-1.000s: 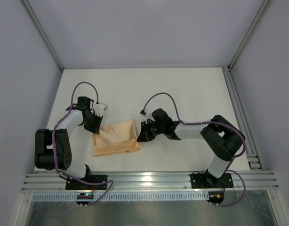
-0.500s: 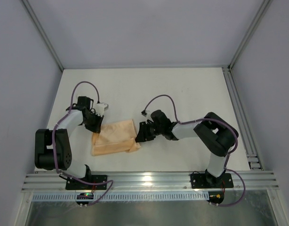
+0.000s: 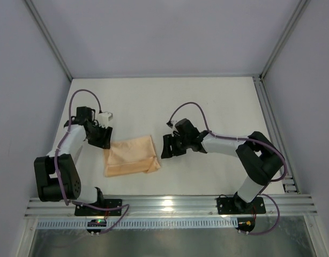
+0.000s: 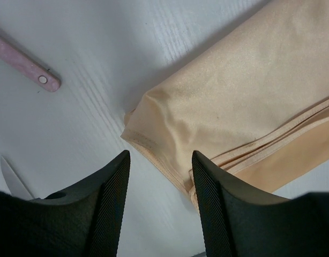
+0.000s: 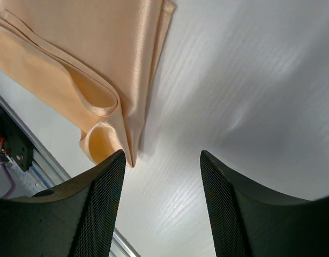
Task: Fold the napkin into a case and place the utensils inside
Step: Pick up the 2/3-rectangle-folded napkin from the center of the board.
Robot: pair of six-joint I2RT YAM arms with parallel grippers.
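Note:
The peach-orange napkin lies folded into a thick rectangle on the white table, between the two arms. My left gripper hovers open at its upper-left corner. In the left wrist view that corner sits just ahead of the open gripper, with nothing gripped. A pale pink utensil handle and a whitish blade tip lie to the left of the cloth. My right gripper stands open just right of the napkin. In the right wrist view the layered folds lie beside the left finger, apart from it.
The white table is enclosed by grey walls. An aluminium rail runs along the near edge and another down the right side. In the top view the utensils are hidden by the left arm.
Both grippers have opened and let go of the napkin. The left gripper has drawn back to the left and the right gripper a little to the right. The folded cloth stays flat.

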